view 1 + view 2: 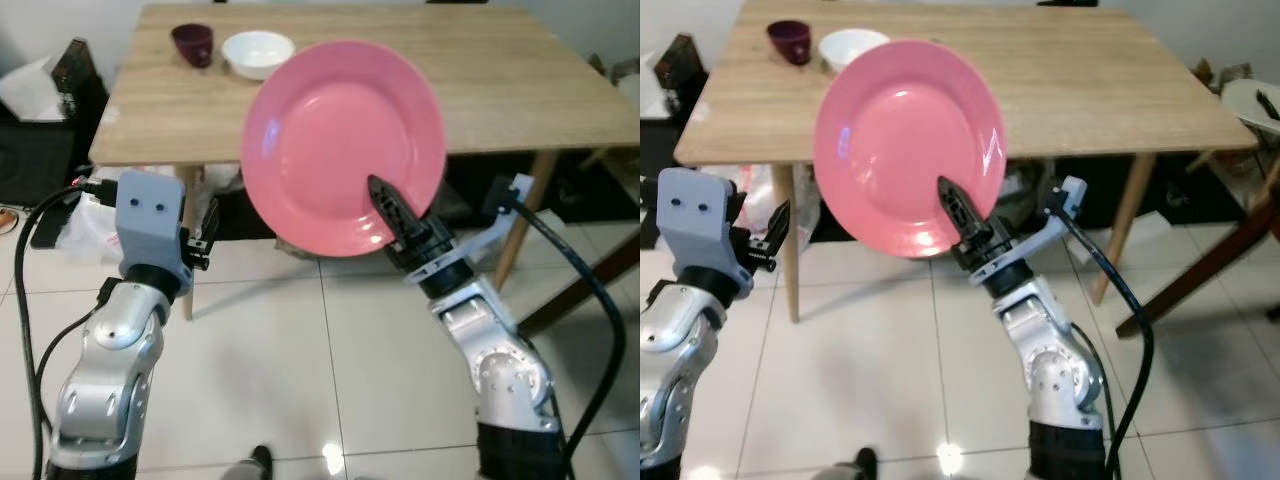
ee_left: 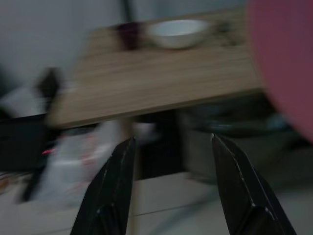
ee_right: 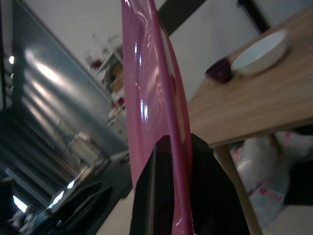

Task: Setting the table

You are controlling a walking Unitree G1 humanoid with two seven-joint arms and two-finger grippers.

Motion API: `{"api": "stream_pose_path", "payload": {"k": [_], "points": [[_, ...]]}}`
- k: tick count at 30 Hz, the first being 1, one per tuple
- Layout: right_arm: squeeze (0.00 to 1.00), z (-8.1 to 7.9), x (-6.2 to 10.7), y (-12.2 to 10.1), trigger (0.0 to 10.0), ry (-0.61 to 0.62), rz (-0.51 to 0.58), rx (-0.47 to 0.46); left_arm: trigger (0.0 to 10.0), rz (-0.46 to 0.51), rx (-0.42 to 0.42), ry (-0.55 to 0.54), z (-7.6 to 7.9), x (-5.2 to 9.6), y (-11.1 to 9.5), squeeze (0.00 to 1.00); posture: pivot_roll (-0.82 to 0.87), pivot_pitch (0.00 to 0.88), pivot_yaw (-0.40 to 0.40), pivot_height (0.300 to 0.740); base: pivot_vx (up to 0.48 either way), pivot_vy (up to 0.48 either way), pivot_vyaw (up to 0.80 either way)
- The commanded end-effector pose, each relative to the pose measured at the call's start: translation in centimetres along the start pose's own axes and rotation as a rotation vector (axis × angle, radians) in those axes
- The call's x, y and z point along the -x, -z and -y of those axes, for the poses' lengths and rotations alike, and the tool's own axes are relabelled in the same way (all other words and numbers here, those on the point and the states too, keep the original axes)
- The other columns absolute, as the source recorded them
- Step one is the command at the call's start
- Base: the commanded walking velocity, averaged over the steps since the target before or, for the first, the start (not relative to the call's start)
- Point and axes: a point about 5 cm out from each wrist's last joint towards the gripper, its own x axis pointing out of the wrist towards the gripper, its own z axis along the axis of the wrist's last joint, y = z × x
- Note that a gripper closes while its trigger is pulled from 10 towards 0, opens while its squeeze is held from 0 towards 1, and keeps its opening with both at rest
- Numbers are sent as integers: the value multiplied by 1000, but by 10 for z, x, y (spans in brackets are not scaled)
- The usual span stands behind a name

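Right hand (image 1: 385,205) pinching the pink plate (image 1: 335,140) by its lower rim, tilted up in the air short of the tabletop (image 1: 500,90), left hand (image 2: 171,186) spread wide and empty; probably stiff, glossy, slippery and breakable, so rim grip needs firm squeeze.

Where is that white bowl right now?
The white bowl sits on the wooden table at its far left part, just right of the dark purple cup and beyond the pink plate held up in the right claw.
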Motion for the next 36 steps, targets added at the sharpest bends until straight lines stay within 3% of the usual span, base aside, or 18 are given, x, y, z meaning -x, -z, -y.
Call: {"api": "stream_pose_path", "payload": {"k": [1,36], "points": [[0,-1,0,1,10000,2,3,-2,10000,-22,-15,-22,-1,0,5,0,-29,26,-9,740,368,0,0],[0,-4,2,5,10000,-28,-17,-14,10000,-29,-44,-44,0,-5,6,0,-29,28,-6,740,433,0,0]]}}
